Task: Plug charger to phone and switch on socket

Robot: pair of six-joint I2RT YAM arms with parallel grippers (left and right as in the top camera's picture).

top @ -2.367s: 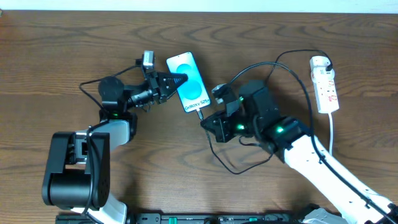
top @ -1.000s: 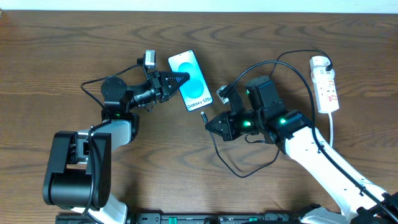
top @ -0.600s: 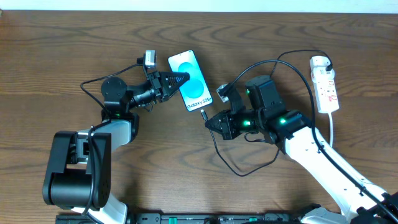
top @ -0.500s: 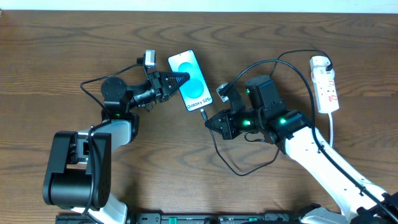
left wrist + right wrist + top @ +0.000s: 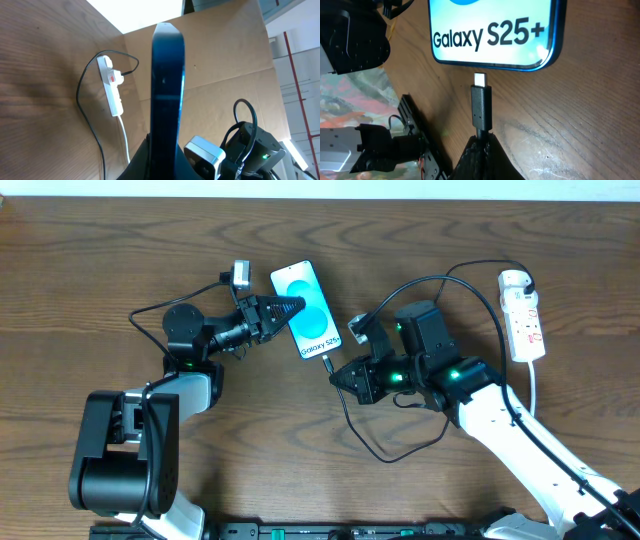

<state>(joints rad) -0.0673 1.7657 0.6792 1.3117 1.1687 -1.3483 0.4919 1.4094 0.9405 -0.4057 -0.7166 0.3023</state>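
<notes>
Charger clenched in R gripper, tip just short of phone; L gripper pinching phone edge.

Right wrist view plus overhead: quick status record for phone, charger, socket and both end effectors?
left end effector: shut on phone, gripping its side edge
right end effector: shut on charger, just behind the connector
phone: screen lit, bottom edge faces the connector
charger: tip lined up with the phone's bottom edge, small gap visible, not inserted
socket: apart from both arms, black cable runs to its far end; switch position cannot tell
</notes>
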